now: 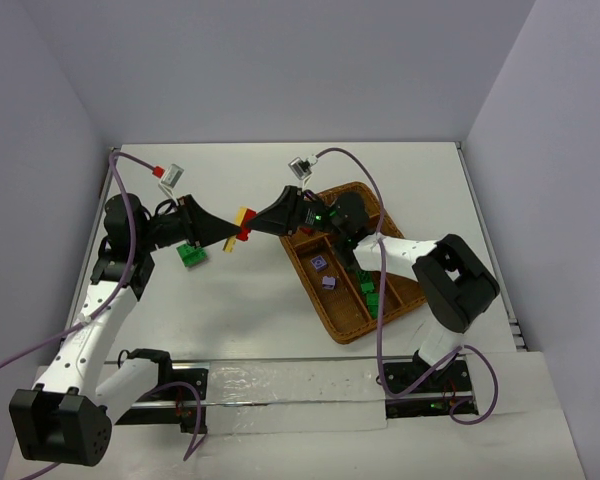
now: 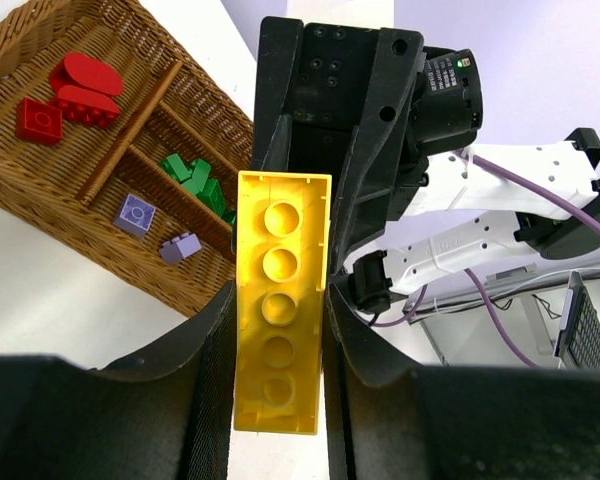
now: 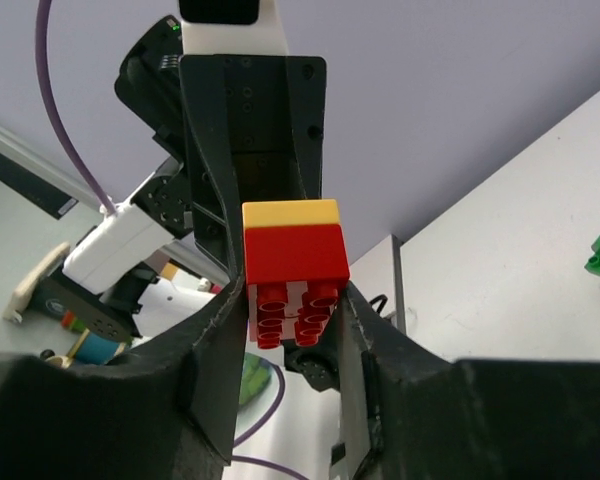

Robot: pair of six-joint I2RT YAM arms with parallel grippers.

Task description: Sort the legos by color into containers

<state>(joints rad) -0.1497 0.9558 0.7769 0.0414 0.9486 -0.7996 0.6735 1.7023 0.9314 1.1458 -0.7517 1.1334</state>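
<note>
Since the yellow brick [image 2: 280,300] is sitting stacked on the red brick [image 3: 295,255], I am clenching left jaws on the yellow brick and right jaws on the red brick, at nine o'clock of the tray [image 1: 342,336], for pulling them apart.

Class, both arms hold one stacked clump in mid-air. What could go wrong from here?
The yellow rectangular plastic brick in the left gripper and the red plastic brick in the right gripper hang above the white table; a slip drops them outside the brown wicker tray. The facing grippers could collide.

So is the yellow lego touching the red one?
Touching. The right wrist view shows the yellow lego stacked flush on the red lego, with no gap.
</note>
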